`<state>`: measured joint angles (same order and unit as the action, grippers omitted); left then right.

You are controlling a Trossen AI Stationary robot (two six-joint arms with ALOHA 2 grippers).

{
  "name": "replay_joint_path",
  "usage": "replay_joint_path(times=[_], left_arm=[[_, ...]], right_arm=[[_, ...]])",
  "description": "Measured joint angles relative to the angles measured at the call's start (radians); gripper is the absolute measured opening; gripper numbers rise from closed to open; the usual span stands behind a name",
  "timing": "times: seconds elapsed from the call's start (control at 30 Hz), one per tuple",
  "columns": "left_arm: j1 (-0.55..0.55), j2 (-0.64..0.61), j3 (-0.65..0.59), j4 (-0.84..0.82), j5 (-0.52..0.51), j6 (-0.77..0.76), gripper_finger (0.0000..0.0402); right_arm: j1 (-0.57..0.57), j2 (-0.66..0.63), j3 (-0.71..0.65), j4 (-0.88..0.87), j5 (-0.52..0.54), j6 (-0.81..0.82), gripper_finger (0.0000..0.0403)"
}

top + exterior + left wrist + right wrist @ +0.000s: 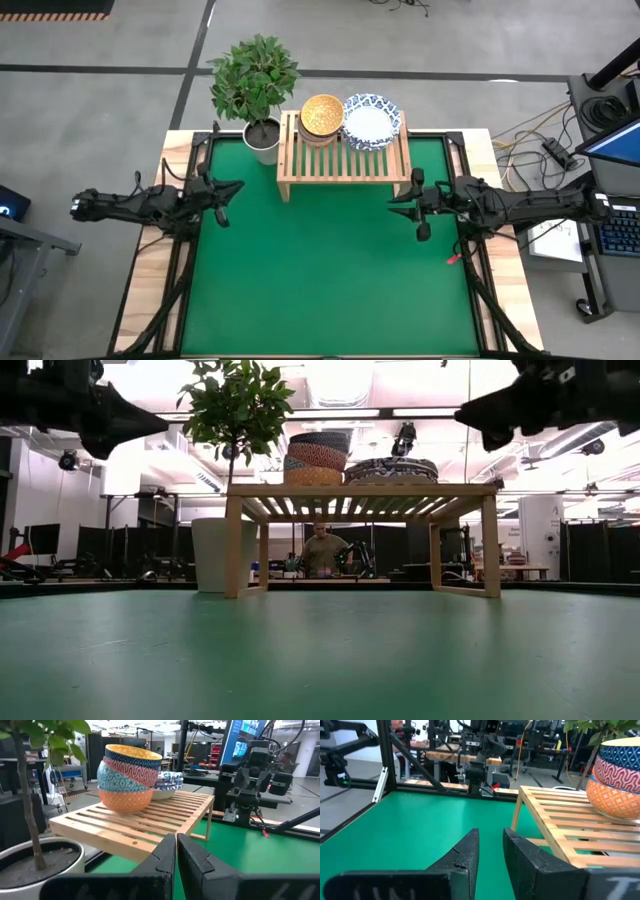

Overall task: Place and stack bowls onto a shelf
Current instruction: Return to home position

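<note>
Overhead, the bowls are all on the shelf (pixel 345 172) at the far edge of the green desk (pixel 320 280). The four small coloured bowls (pixel 322 115) are nested on its left half and the blue-rimmed white bowls (pixel 370 122) are stacked close beside them, with a potted plant (pixel 255 85) at the shelf's left end. The left gripper (pixel 235 187) and right gripper (pixel 395 200) hang above the desk's sides, clear of the shelf, pointing inward. At desk level, both stacks crown the slatted shelf, with a person (pixel 322 550) seated far behind. From the left wrist, the jaws are pressed almost together, empty. From the right wrist, the jaws stand narrowly spread, gripping nothing.
</note>
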<state>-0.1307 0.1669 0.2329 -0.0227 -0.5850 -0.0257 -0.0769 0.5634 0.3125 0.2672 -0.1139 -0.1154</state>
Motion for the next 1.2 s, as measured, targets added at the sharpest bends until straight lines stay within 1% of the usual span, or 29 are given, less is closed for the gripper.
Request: replay_joint_path(times=[0.13,0.37,0.47,0.6,0.77,0.9,1.07,1.2], left_arm=[[0.0,-0.052,0.0,-0.087,0.0,-0.037,0.0],[0.0,-0.133,0.0,-0.212,0.0,-0.088,0.0],[0.0,-0.165,0.0,-0.214,0.007,-0.091,0.0],[0.0,-0.168,0.0,-0.211,0.02,-0.09,0.0],[0.0,-0.167,-0.023,-0.212,0.022,-0.113,0.0],[0.0,-0.167,-0.07,-0.198,0.023,-0.14,0.0],[0.0,-0.167,-0.122,-0.186,0.022,-0.193,0.0],[0.0,-0.166,-0.149,-0.161,0.022,-0.218,0.0]], right_arm=[[0.0,-0.073,-0.05,0.0,0.0,0.007,0.0069],[0.0,-0.169,-0.11,0.001,0.0,0.007,0.0068],[0.0,-0.203,-0.136,-0.001,0.0,0.006,0.0067],[0.0,-0.25,-0.16,-0.008,0.0,0.003,0.0068],[0.0,-0.323,-0.171,-0.085,-0.003,0.006,0.0068],[0.0,-0.388,-0.186,-0.092,-0.068,-0.009,0.0068],[-0.001,-0.46,-0.212,-0.088,-0.077,-0.013,0.0068],[0.0,-0.507,-0.252,-0.082,-0.143,-0.001,0.0068]])
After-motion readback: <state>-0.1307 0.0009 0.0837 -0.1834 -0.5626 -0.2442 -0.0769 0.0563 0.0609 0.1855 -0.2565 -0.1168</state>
